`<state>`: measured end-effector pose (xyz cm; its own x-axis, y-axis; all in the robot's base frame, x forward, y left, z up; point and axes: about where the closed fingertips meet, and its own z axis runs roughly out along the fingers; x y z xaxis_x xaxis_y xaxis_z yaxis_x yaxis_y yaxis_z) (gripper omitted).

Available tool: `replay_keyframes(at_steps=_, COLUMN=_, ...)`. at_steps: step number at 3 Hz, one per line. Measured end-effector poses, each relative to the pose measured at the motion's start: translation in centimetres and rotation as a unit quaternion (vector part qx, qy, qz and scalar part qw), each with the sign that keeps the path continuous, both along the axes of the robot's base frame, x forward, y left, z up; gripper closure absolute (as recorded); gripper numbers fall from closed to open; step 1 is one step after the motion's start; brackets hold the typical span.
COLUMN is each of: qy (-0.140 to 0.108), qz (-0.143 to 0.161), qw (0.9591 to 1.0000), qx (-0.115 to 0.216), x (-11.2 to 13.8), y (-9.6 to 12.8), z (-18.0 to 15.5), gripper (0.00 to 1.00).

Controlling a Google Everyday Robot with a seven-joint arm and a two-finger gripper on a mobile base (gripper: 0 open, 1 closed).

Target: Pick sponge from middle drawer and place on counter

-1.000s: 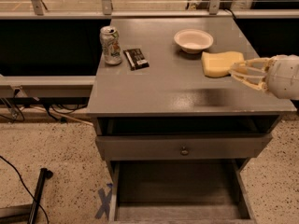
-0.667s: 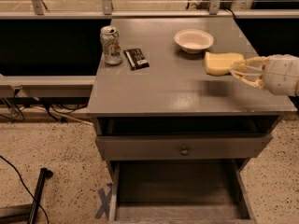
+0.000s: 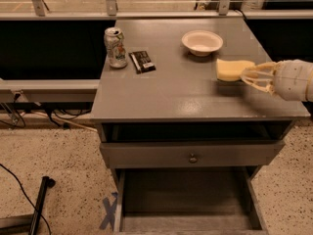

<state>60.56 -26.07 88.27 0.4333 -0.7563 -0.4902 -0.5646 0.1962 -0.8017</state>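
Observation:
The pale yellow sponge [image 3: 233, 69] is at the right side of the grey counter [image 3: 181, 94], just above or resting on its surface, with a thin shadow under it. My gripper [image 3: 248, 75] reaches in from the right edge, and its cream fingers [image 3: 257, 68] are opening at the sponge's right end. The middle drawer [image 3: 186, 195] is pulled open at the bottom of the view, and its bare grey floor holds nothing.
A cream bowl [image 3: 202, 42] stands just behind the sponge. A soda can [image 3: 115, 47] and a dark snack packet [image 3: 142, 61] sit at the counter's left. A closed drawer front with a round knob [image 3: 192, 157] is above the open drawer. Cables lie on the floor at left.
The sponge and my gripper have moved slightly right and down, closer to the counter surface. Nothing else has moved.

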Motion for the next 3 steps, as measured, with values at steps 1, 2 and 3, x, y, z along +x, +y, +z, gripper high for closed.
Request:
replay_keyframes(at_steps=1, qy=0.001, qz=0.002, qw=1.0000, qx=0.000, x=0.1, y=0.2, z=-0.1, gripper=0.38)
replay_keyframes(at_steps=2, qy=0.001, qz=0.004, qw=1.0000, qx=0.001, x=0.1, y=0.5, z=-0.1, gripper=0.15)
replay_keyframes(at_steps=3, qy=-0.012, qz=0.003, qw=0.9999, qx=-0.005, x=-0.3, y=0.2, z=1.0, gripper=0.00)
